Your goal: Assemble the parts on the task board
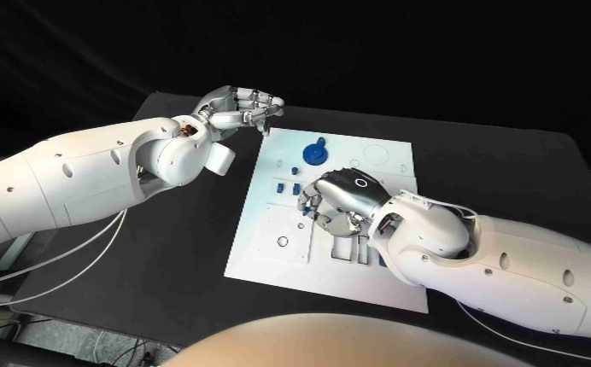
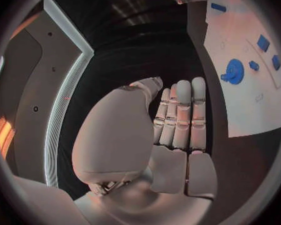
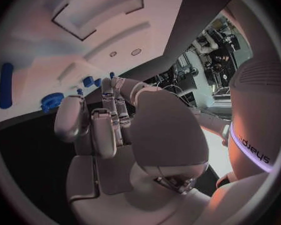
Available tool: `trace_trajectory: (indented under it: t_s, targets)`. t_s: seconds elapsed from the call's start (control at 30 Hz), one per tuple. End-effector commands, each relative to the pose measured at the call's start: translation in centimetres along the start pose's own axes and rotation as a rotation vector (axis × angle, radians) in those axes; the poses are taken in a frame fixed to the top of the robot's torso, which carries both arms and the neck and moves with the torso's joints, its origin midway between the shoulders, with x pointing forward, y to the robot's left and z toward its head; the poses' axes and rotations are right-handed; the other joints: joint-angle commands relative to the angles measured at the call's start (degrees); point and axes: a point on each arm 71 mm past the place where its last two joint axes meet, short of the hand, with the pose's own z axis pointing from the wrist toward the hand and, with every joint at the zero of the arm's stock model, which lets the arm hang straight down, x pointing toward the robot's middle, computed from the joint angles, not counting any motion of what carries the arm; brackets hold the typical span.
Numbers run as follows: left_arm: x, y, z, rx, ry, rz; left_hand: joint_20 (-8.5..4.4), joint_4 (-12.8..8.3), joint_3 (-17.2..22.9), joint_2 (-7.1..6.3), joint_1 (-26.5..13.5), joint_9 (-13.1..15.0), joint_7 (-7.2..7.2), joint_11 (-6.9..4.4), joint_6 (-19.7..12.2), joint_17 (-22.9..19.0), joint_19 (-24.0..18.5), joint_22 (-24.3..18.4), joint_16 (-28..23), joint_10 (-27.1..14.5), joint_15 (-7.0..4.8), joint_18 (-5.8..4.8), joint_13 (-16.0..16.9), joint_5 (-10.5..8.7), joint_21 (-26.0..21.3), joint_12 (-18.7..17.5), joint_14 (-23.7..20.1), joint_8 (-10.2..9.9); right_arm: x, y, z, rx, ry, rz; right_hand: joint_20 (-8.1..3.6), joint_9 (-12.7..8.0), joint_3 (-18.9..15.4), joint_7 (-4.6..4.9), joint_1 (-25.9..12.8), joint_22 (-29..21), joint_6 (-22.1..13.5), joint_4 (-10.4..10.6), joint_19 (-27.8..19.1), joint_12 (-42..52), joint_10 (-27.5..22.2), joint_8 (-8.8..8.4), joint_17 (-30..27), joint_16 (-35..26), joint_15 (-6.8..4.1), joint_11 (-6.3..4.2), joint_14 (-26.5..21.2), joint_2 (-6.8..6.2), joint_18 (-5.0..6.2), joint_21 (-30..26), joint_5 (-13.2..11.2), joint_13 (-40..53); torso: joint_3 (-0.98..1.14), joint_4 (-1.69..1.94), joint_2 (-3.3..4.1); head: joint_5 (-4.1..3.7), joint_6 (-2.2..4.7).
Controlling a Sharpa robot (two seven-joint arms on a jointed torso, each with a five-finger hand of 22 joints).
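Note:
The white task board lies in the middle of the black table. A blue gear stands near its far edge, with small blue parts just in front of it. My right hand hovers low over the board's middle, fingers curled down around a small blue part; it shows at the fingertips, so they most likely hold it. My left hand hangs off the board's far left corner, holding nothing. In the left wrist view its fingers lie side by side, and the gear is beyond them.
Slots that look empty lie at the board's near side, close under my right forearm. A long blue part and the gear appear in the right wrist view. Bare black table surrounds the board.

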Motion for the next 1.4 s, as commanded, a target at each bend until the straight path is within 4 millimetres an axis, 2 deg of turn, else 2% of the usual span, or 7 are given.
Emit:
trace_trajectory:
  t_s: [0.03, 0.17, 0.37, 1.4]
  targets:
    - [0.3, -0.1, 0.1, 0.009, 0.013, -0.023, -0.02, 0.15, 0.14, -0.07, -0.56, 0.05, 0.21, -0.10, -0.18, -0.04, 0.00, -0.04, -0.28, -0.25, 0.13, 0.31, 0.03, 0.16, -0.32, 0.39, -0.36, 0.22, 0.4, 0.0, 0.1, -0.015, 0.009, 0.007, -0.28, 0.14, 0.09, 0.13, -0.60, -0.10, 0.21, -0.24, -0.04, -0.33, 0.51, 0.15, -0.04, 0.28, -0.37, -0.75, 3.14, 0.26, -1.03, -0.07, 0.32, 0.04, 0.03, 0.01, 0.00, 0.34, -0.34]
    - [0.4, -0.1, 0.2, 0.010, 0.014, -0.026, -0.01, 0.15, 0.14, -0.07, -0.59, 0.05, 0.21, -0.09, -0.19, -0.05, 0.00, -0.06, -0.29, -0.27, 0.14, 0.31, 0.03, 0.16, -0.35, 0.41, -0.36, 0.23, 0.9, 0.0, 0.3, -0.015, 0.017, 0.011, -0.27, 0.17, 0.07, 0.13, -0.69, -0.06, 0.20, -0.23, -0.04, -0.34, 0.50, 0.16, 0.03, 0.32, -0.36, -0.75, 3.15, 0.25, -1.03, -0.04, 0.34, 0.06, -0.02, -0.01, 0.01, 0.52, -0.61]
    - [0.5, -0.1, 0.3, 0.009, 0.015, -0.029, -0.01, 0.15, 0.14, -0.07, -0.59, 0.05, 0.21, -0.09, -0.19, -0.05, 0.00, -0.06, -0.29, -0.27, 0.14, 0.31, 0.03, 0.16, -0.35, 0.41, -0.36, 0.23, 1.5, 0.1, 0.5, -0.015, 0.034, 0.016, -0.26, 0.24, 0.03, 0.13, -0.88, -0.05, 0.17, -0.20, -0.06, -0.37, 0.50, 0.17, 0.04, 0.35, -0.35, -0.74, 3.14, 0.25, -1.03, -0.05, 0.33, 0.10, 0.08, 0.00, 0.04, 0.82, -0.93]
    - [0.5, 0.0, 0.3, 0.002, 0.021, -0.032, 0.02, 0.12, 0.15, -0.06, -0.63, 0.07, 0.19, -0.09, -0.23, -0.09, 0.02, -0.12, -0.32, -0.38, 0.15, 0.32, 0.04, 0.18, -0.44, 0.48, -0.36, 0.25, 2.9, -0.2, 0.7, -0.001, 0.092, 0.015, -0.23, 0.40, -0.07, 0.09, -1.25, -0.18, 0.08, -0.21, -0.25, -0.43, 0.46, 0.20, -0.11, 0.33, -0.34, -0.76, 3.11, 0.28, -0.97, -0.27, 0.04, 0.20, 0.05, 0.00, 0.00, 1.48, -0.93]
